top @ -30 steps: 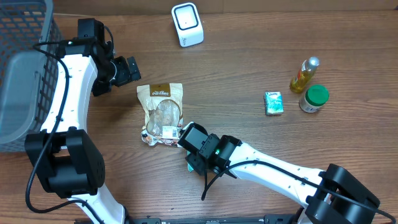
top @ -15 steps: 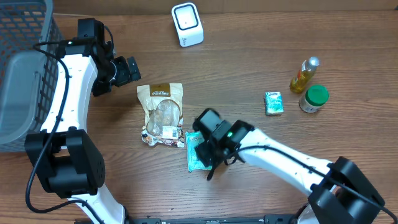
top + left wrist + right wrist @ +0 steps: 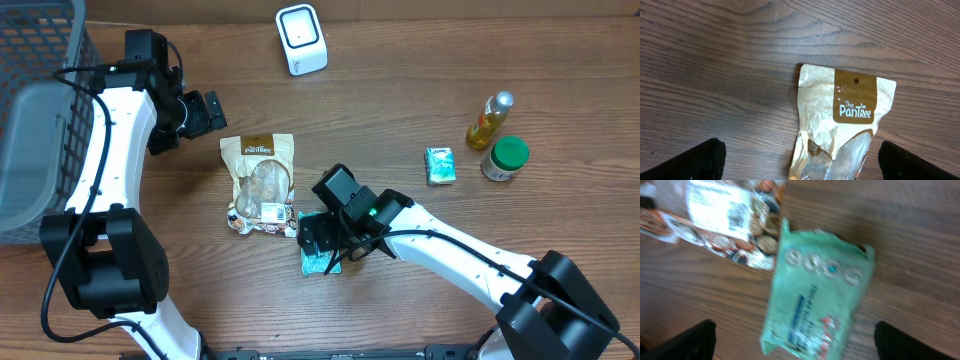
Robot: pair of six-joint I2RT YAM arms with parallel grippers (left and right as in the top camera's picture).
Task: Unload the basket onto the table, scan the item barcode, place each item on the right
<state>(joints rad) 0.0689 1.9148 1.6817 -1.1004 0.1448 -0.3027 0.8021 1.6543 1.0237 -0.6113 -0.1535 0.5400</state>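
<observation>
The green packet lies on the worktop at lower centre of the overhead frame, beneath our right end effector, wide open and empty, and we fear closing could snag the snack bag just beside it or crumple its barcode.

Green packet flat, just beside snack pouch; white scanner well apart

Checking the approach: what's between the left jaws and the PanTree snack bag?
Just bare wooden table, up to the PanTree snack bag; overhead view shows it.
</observation>
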